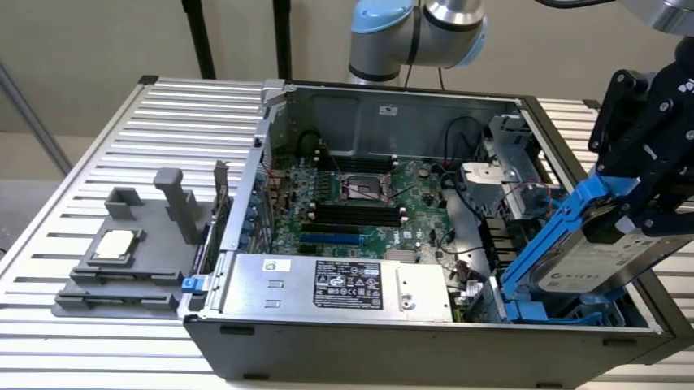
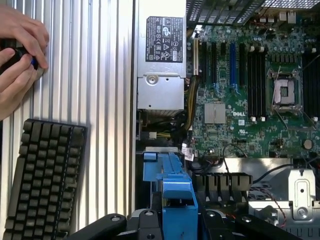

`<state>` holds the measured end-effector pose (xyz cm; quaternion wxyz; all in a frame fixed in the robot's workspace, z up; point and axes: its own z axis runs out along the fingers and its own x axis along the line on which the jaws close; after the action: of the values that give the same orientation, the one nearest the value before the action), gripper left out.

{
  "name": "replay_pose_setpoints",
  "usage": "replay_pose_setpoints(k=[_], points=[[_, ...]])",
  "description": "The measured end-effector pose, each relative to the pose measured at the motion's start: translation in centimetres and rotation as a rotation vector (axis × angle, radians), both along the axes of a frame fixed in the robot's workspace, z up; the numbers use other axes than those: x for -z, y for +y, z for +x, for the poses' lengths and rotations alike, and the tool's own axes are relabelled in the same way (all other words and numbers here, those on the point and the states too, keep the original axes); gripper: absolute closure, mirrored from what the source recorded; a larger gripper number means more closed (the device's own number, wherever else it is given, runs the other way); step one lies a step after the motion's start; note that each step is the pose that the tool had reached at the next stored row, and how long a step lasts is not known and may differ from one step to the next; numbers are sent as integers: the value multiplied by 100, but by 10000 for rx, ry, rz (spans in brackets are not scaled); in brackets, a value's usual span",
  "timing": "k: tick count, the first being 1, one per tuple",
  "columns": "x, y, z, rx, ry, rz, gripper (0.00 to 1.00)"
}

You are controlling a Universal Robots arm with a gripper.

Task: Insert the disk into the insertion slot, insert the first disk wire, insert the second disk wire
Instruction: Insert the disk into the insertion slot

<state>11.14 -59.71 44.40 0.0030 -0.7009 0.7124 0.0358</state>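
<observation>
You are looking at an open computer case [image 1: 434, 345] lying on its side on a ribbed metal table [image 1: 97, 162]. At the exterior view's right, the black gripper [image 1: 639, 218] is closed on the disk [image 1: 591, 264], a silver-grey drive with a white label clipped in a bright blue carrier frame.

The disk is tilted. Its upper end is between the fingers and its lower end is down at the insertion slot [image 1: 548, 311], the bay with blue tabs in the case's near corner on the exterior view's right. You cannot tell whether the lower edge has entered the bay. Most of the disk stands above the case wall.

Inside the case, a green motherboard [image 1: 369, 203] fills the middle. A larger silver box with a black label [image 1: 325, 284] lies along the near wall, towards the exterior view's left of the slot. The arm [image 1: 418, 32] rises behind the case.

On the table at the exterior view's left sits a grey fixture [image 1: 119, 276] with a square processor chip [image 1: 114, 246] resting on it.

In the wrist view, the blue carrier of the disk [image 2: 172, 185] sits clamped in the gripper [image 2: 176, 221], above the case interior. A black keyboard [image 2: 42, 180] lies on the table, and a person's hands [image 2: 17, 55] hold a small dark object near it.
</observation>
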Motion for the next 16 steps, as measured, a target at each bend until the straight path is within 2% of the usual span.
replay_pose_setpoints(k=[4, 6, 16], points=[[13, 0, 2, -12, 6, 133, 67], [21, 0, 2, -23, 7, 178, 67], [72, -8, 18, -70, 33, 220, 67]])
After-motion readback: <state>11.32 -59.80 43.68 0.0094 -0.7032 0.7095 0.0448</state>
